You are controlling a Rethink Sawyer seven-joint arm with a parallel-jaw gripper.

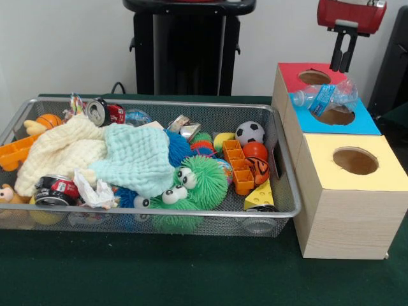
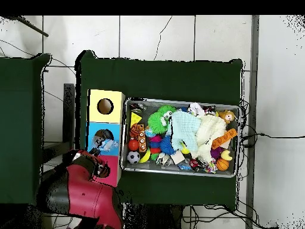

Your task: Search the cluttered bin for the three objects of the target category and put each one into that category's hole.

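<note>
Glossy red arm housing (image 1: 351,14) with grey bracket and two slim black pincer (image 1: 342,64) fingers

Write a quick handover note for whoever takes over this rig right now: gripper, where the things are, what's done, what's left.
Gripper: closed, empty, above the sorting box's red and blue sections.
Plastic bottle: lying across the blue hole, not dropped through.
Bin: still cluttered; two crushed cans show among cloths and toys.
Done: one bottle brought to its hole.
Left: probably nudge it in, then search for more bottles; none clearly visible.
</note>
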